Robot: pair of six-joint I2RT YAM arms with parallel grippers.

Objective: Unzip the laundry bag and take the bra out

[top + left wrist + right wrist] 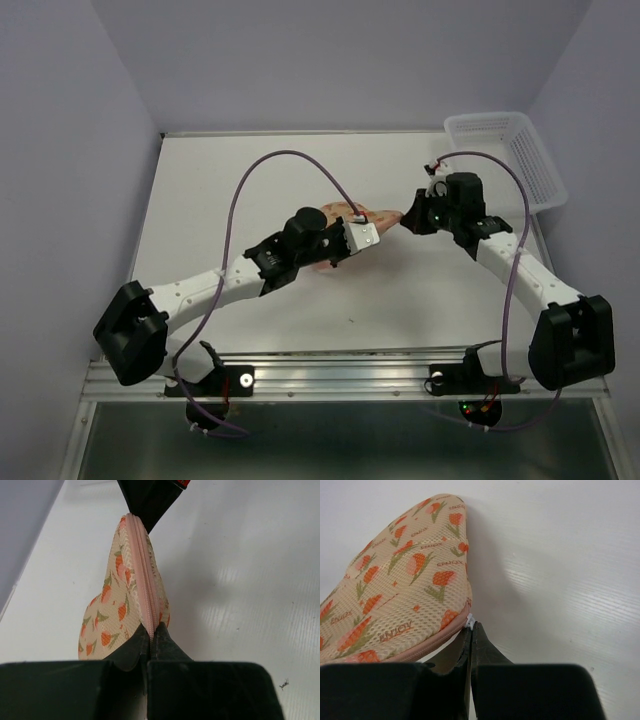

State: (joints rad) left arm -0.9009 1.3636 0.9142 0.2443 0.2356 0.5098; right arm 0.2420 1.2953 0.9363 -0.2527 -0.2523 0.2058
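The laundry bag (378, 216) lies at the table's middle, cream-peach with orange flower print, held between both grippers. In the left wrist view the bag (112, 605) stands on edge with its pink zip (142, 575) running up the ridge, closed along the length that shows. My left gripper (150, 628) is shut on the zip edge at the near end. My right gripper (471, 626) is shut on the small white zip pull (470, 621) at the bag's (405, 575) other end, and it also shows in the left wrist view (147, 505). The bra is hidden.
A white plastic lattice basket (512, 150) stands at the back right corner of the white table (250, 180). Purple cables (270, 160) arch above both arms. A small dark speck (284, 683) lies on the table near the left gripper.
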